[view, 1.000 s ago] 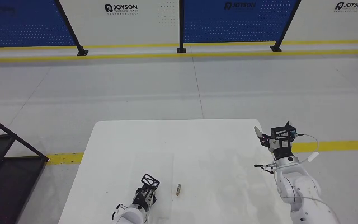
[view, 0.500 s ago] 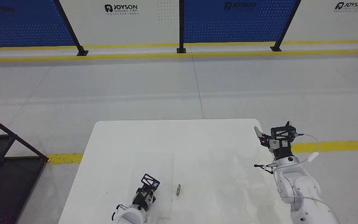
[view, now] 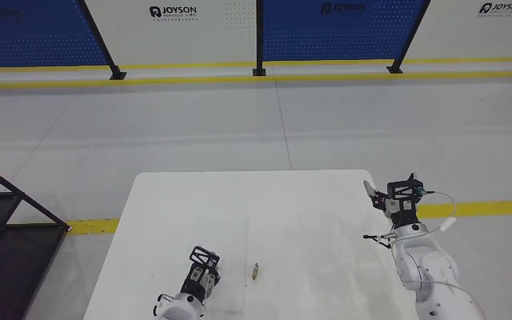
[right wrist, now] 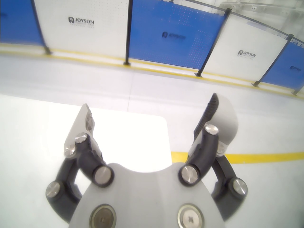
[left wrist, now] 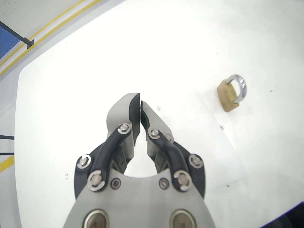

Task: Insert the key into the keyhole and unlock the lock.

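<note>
Lock (view: 255,270) lies on the table (view: 304,216), close to the near edge, a little left of the table's middle. My left gripper (view: 204,259) sits over the table just left of the lock, apart from it. On the left wrist view I see the lock (left wrist: 231,93) ahead of the fingertips and off to one side, not touching. My right gripper (view: 382,195) is at the table's right edge, toward the far corner, well apart from the lock. A rack (view: 20,228) stands on the floor left of the table. A fence (view: 256,32) runs behind the table, across open floor, with a floor line (view: 240,78) along its foot.
</note>
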Controlling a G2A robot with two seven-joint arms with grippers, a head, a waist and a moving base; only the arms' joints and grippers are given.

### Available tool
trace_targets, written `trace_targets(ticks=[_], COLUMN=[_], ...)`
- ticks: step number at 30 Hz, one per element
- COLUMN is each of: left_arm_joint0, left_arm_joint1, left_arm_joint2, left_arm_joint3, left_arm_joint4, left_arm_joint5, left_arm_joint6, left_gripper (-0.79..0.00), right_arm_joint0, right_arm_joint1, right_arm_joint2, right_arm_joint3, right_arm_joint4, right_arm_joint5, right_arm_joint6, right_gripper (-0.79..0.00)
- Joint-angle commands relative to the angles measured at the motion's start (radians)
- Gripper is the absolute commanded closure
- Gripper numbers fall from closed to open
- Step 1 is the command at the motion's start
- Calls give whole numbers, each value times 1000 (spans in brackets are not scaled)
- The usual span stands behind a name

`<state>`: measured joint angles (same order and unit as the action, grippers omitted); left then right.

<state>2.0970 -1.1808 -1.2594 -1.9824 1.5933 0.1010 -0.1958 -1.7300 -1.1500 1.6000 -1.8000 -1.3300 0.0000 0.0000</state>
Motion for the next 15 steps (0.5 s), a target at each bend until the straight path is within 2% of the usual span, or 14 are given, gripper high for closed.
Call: trace_targets(ticks=[1, 5, 8, 12, 15], left_arm_joint0=[35, 93, 113, 102, 78], left_arm_joint1=[6, 20, 30, 41, 46], left_arm_joint2=[-44, -133, -196, -251, -267], left_arm_joint3=[-10, 5, 44, 132, 199], left_arm_joint4=[-87, -242, -321, -368, -382], left_arm_joint5=[-61, -263, -412, -620, -742], left_arm_joint6=[147, 408, 525, 740, 864], left_gripper=[0, 0, 0, 0, 0], right_arm_joint0=[0, 0, 0, -6, -49], right_arm_joint1=[0, 0, 0, 0, -2], right_arm_joint2=[0, 0, 0, -5, -31], right_arm_joint3=[0, 0, 0, 1, -29], right_arm_joint4=[0, 0, 0, -7, -90], right_arm_joint5=[0, 0, 0, -4, 21], right_arm_joint6=[0, 0, 0, 1, -6], right_gripper=[-785, -785, -785, -785, -785])
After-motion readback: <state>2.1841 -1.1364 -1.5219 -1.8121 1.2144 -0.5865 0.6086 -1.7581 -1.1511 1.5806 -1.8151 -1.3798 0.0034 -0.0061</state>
